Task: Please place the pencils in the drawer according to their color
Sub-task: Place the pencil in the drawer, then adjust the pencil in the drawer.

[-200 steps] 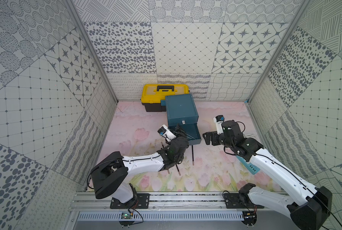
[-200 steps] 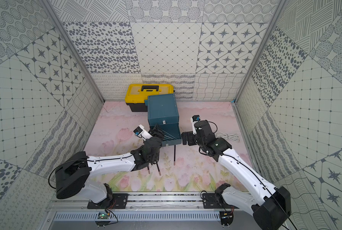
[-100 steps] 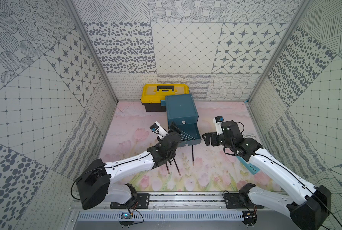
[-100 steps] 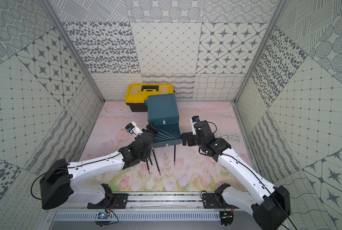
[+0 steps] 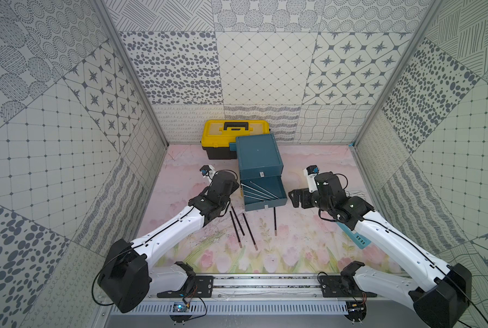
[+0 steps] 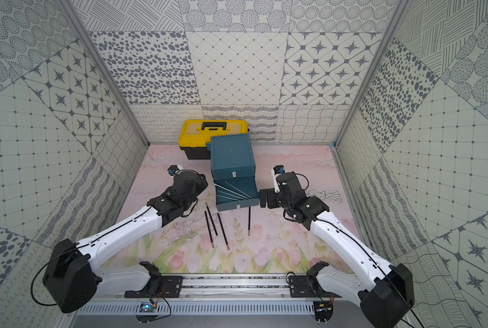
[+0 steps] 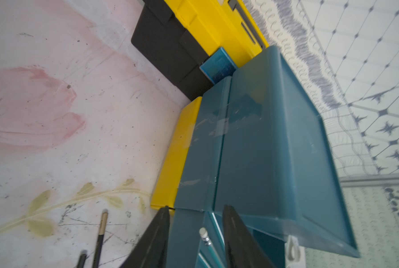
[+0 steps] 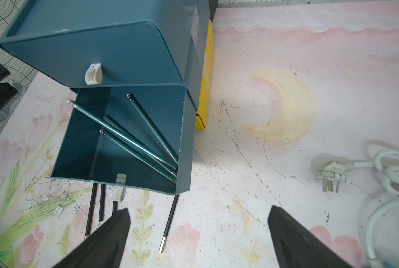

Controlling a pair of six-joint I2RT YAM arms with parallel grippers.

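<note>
Three black pencils (image 5: 237,220) are shown on the table (image 5: 294,241), lengthwise eleven-to-five, near six o'clock from the nearer left hand (image 5: 235,189), held part-open and empty beside the drawer (image 5: 265,204); the right hand (image 5: 294,198) is spread wide.

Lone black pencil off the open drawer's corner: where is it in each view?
In a top view: lone black pencil centre, just before the open drawer.
In a top view: same place.
Left wrist: not in it.
Right wrist: at the drawer's corner.
Shared landmark: the open drawer.
</note>
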